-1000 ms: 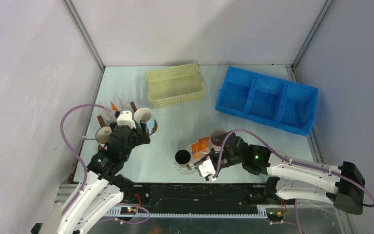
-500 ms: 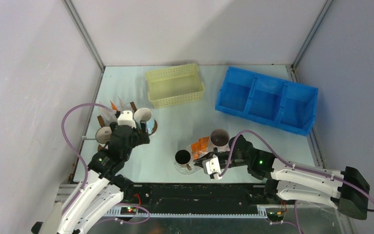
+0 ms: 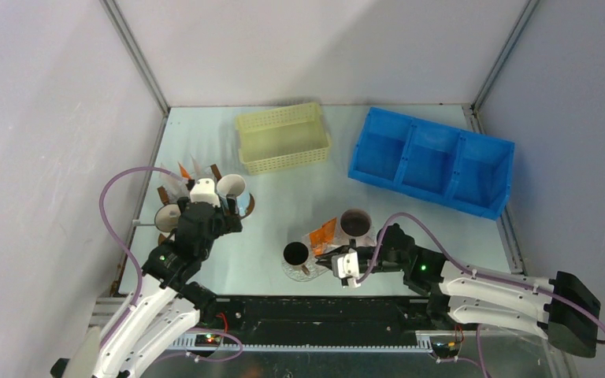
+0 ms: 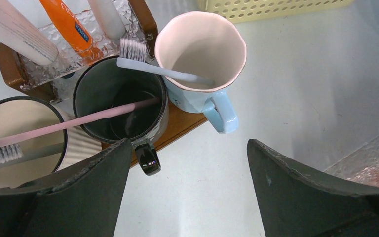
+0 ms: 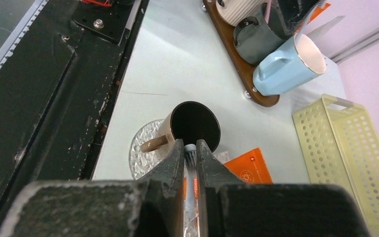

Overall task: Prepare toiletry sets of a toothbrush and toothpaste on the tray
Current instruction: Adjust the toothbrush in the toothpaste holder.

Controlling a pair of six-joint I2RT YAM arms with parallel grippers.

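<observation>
Wooden tray [image 4: 181, 124] on the left of the surface [image 3: 283, 201], and it's crowded. There's a light blue mug [image 4: 200, 49] with a pale pink inside, a black mug [image 4: 103, 94] touching it, and a white ribbed mug [image 4: 76, 145] at the near left. A pale blue toothbrush [image 4: 163, 72] leans out of the blue mug, its bristles over the black mug's rim. A pink toothbrush [image 4: 79, 121] runs from the black mug out across the ribbed one. On the far side of the mugs, an orange tube [image 4: 66, 24] and white tubes [image 4: 15, 30] stand in a textured glass holder [image 4: 54, 66].

Above all that hangs the left gripper [image 4: 187, 148], fingers spread wide, nothing between them.

Over to the middle now. The right gripper [image 5: 190, 148] is up above the surface, fingers pressed in and pinching a pale-handled toothbrush [image 5: 190, 173]. The bristled head pokes out past the fingertips, right at the rim of a dark mug [image 5: 195, 123] with a brown handle, which stands on a clear textured coaster [image 5: 140, 149]. Whether the head touches the rim, I can't tell. Just to the right of that mug and a little farther back, an orange packet [image 5: 246, 165] lies flat. Beyond it to the right stands a second dark mug [image 3: 354, 223].

At the far side sit a yellow basket [image 3: 282, 138] and a blue bin [image 3: 433, 161] with three compartments.
</observation>
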